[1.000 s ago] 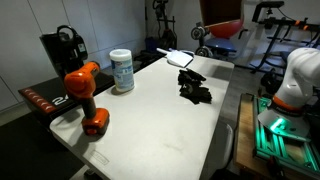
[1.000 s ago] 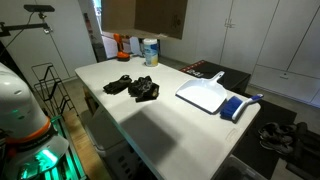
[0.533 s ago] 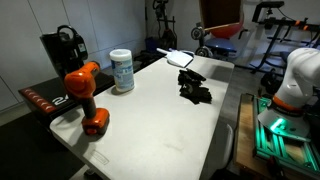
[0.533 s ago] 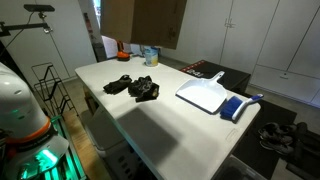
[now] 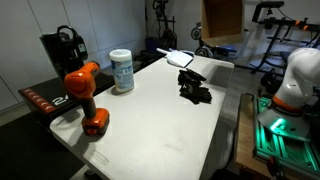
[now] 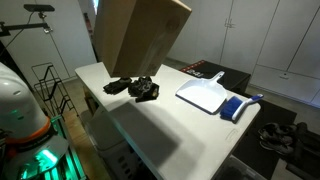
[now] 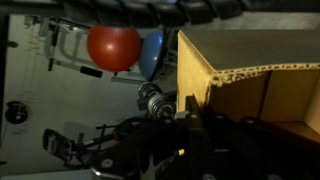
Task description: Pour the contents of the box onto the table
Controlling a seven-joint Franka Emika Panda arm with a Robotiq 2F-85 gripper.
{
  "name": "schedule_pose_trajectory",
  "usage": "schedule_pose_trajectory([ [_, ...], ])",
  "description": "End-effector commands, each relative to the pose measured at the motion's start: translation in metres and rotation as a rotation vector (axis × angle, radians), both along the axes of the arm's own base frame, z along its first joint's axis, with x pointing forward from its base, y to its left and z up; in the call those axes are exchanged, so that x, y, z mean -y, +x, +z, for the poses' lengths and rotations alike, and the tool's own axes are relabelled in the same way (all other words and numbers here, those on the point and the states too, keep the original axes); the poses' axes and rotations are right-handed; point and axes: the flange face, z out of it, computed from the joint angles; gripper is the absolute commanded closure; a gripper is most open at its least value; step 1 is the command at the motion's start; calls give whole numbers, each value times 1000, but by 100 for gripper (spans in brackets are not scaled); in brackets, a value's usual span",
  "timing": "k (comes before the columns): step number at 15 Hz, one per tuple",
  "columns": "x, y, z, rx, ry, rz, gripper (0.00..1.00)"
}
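Note:
A brown cardboard box (image 6: 140, 40) hangs tilted in the air above the white table (image 6: 190, 125). It also shows at the top of an exterior view (image 5: 222, 18). In the wrist view its corrugated wall (image 7: 250, 60) fills the right side, and my gripper (image 7: 190, 112) is shut on that wall's edge. The gripper itself is hidden in both exterior views. A pile of black items (image 6: 135, 88), which look like gloves, lies on the table below the box, and it shows in both exterior views (image 5: 193, 88). The box's inside is partly visible.
An orange drill (image 5: 85, 95) and a white wipes canister (image 5: 122, 70) stand at one end. A white dustpan (image 6: 205, 95) and blue brush (image 6: 238, 107) lie at the other. The robot base (image 5: 300, 75) stands beside the table.
The box has swung lower and tilted further over the table, now covering the drill and canister in an exterior view. The black items have not moved.

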Motion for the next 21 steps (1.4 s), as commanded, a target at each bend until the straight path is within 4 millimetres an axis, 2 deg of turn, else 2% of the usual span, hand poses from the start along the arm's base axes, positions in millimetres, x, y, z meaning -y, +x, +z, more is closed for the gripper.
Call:
schedule_pose_trajectory([
  [1,29,-5,4,9,193,-52,99],
  [5,53,-10,1,34,406,-96,99],
  [10,82,-15,-3,59,644,-1,99],
  [13,105,-18,-5,50,691,-33,99],
  [14,94,-11,-5,50,653,-31,95],
  [16,106,-14,-5,49,664,-47,95],
  [20,106,-14,-6,49,667,-48,95],
  [21,106,-14,-6,49,667,-48,99],
])
